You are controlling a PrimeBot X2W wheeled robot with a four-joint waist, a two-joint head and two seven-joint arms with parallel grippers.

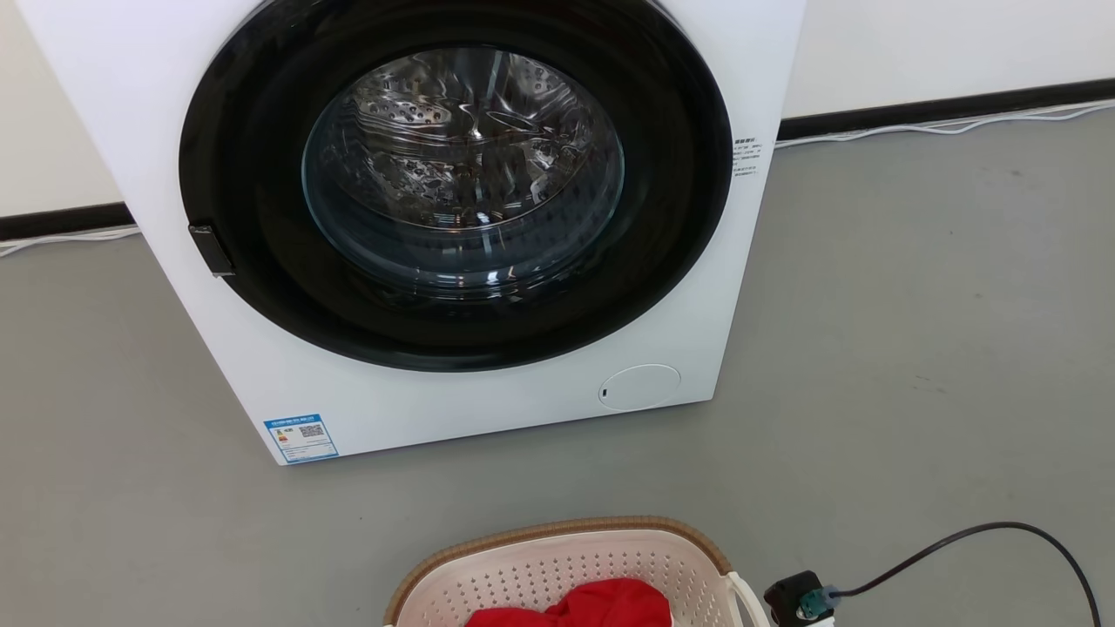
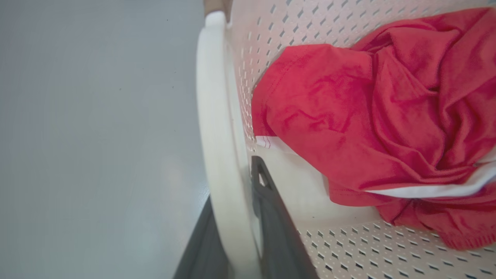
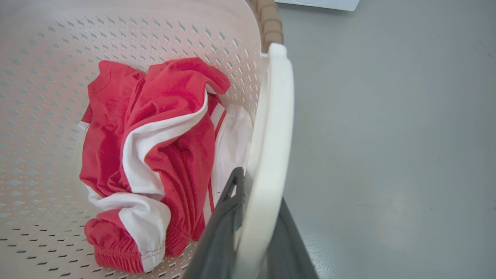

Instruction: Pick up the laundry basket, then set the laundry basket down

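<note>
The laundry basket (image 1: pixel 557 529), cream-white and perforated with a brown woven-look rim, sits at the bottom middle of the head view, in front of the washing machine. A red and white garment (image 1: pixel 592 605) lies inside it. In the left wrist view my left gripper (image 2: pixel 232 182) is shut on a white loop handle (image 2: pixel 217 116), one dark finger (image 2: pixel 271 221) inside the basket wall (image 2: pixel 310 31). In the right wrist view my right gripper (image 3: pixel 259 190) is likewise shut on the other white handle (image 3: pixel 271 128), with one finger (image 3: pixel 224 221) inside. Whether the basket touches the floor I cannot tell.
A white front-loading washing machine (image 1: pixel 488 409) with its round dark door shut stands just beyond the basket. Grey floor (image 1: pixel 915 348) spreads to both sides. A black block with a dark cable (image 1: pixel 958 535), part of my right arm, shows right of the basket. White cables (image 1: pixel 958 122) run along the back wall.
</note>
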